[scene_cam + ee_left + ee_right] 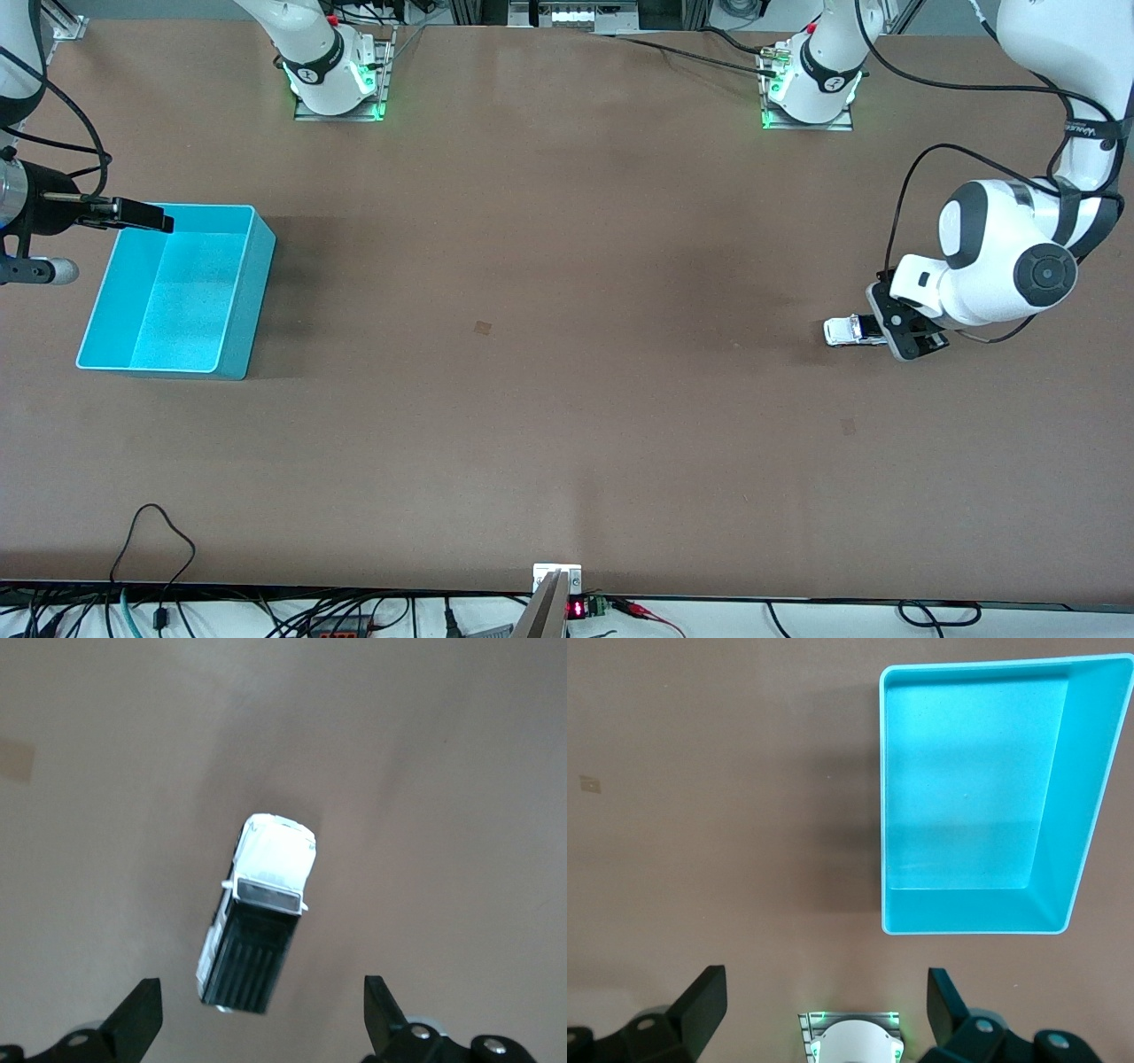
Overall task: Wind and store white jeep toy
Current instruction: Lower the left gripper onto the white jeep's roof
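Note:
The white jeep toy stands on the brown table toward the left arm's end; its black roof and rear panel show in the left wrist view. My left gripper hovers low over the jeep's rear. It is open, with the fingers wide apart on either side of the car and not touching it. My right gripper waits open and empty in the air by the edge of the turquoise bin that lies farthest from the front camera. Nothing lies in the bin.
The two arm bases stand along the table edge farthest from the front camera. Cables and a small device lie at the nearest edge. A small tape mark sits mid-table.

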Controlling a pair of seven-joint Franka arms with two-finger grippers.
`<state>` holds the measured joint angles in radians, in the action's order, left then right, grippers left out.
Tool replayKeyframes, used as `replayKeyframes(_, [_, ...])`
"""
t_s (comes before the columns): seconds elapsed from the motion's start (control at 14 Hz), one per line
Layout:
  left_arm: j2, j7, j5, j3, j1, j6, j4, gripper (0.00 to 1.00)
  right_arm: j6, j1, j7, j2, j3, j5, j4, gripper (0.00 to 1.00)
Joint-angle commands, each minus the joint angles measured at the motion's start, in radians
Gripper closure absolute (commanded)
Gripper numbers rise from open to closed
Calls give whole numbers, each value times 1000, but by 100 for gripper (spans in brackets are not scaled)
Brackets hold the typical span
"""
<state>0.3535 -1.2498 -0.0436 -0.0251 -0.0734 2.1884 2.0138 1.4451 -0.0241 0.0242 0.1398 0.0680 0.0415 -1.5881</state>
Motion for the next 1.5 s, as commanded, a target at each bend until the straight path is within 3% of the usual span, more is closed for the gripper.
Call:
replayKeyframes(0.0, [10, -121, -24, -13, -5, 46, 8, 0, -20, -10, 2, 11, -2, 20, 22, 0])
replayKeyframes(0.29, [38, -241, -25, -13, -32, 129, 16, 0, -20, -16, 2, 11, -2, 20, 20, 0])
replayKeyframes(0.79, [56, -244, -27, -13, -32, 191, 85, 0, -22, -23, 2, 12, -2, 20, 20, 0])
replayKeyframes(1.07, [59, -244, -99, -15, -32, 205, 85, 0, -22, -23, 3, 12, -2, 21, 20, 0])
replayKeyframes(1.43, [70, -244, -101, -15, -32, 221, 106, 0, -31, -23, 2, 12, -2, 20, 16, 0])
